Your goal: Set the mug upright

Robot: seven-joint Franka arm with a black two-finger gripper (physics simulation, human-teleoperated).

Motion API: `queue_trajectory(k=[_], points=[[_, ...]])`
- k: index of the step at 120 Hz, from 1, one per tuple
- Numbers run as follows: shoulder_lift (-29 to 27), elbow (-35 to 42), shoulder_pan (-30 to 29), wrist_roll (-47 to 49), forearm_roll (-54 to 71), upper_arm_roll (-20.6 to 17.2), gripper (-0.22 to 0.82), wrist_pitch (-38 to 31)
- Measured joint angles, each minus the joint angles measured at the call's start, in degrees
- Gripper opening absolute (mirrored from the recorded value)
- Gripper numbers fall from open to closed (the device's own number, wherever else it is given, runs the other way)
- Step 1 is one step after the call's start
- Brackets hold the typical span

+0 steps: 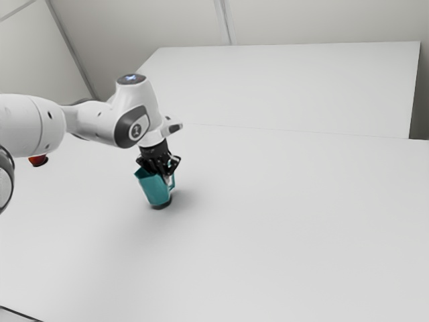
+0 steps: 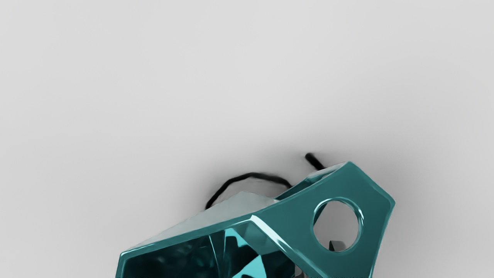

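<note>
The black gripper (image 1: 161,169) points down at the top of the teal mug (image 1: 155,188) in the exterior view, shut on the mug at its handle side. The mug's mouth faces up with a lean toward the exterior view's left, and its base is at or just above the table. In the wrist view, the mug (image 2: 185,235) turns its open, angular mouth to the camera. Its handle (image 2: 376,208) has a round hole, with a small dark grey piece visible through it. The gripper's contact with the mug is largely hidden.
A small red-orange object (image 1: 38,160) sits at the exterior view's left, partly behind the arm. The white table (image 1: 281,221) extends around the mug, with another white surface (image 1: 288,87) beyond it. Dark shadow lies beneath the mug's base.
</note>
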State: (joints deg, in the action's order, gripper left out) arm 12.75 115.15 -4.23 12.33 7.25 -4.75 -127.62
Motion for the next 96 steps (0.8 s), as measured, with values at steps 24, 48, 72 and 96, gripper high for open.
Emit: queue_trajectory(k=[24,48,72,96], points=[[0.8,-0.1,0.0,1.1,0.0,0.0,-0.03,-1.2],[-0.3,-0.3,0.3,1.2,0.4,0.0,0.34,-1.3],[-1.7,-0.3,0.4,1.3,0.6,0.0,0.50,-0.9],[-5.9,-1.3,1.0,1.1,0.6,0.2,0.57,1.3]])
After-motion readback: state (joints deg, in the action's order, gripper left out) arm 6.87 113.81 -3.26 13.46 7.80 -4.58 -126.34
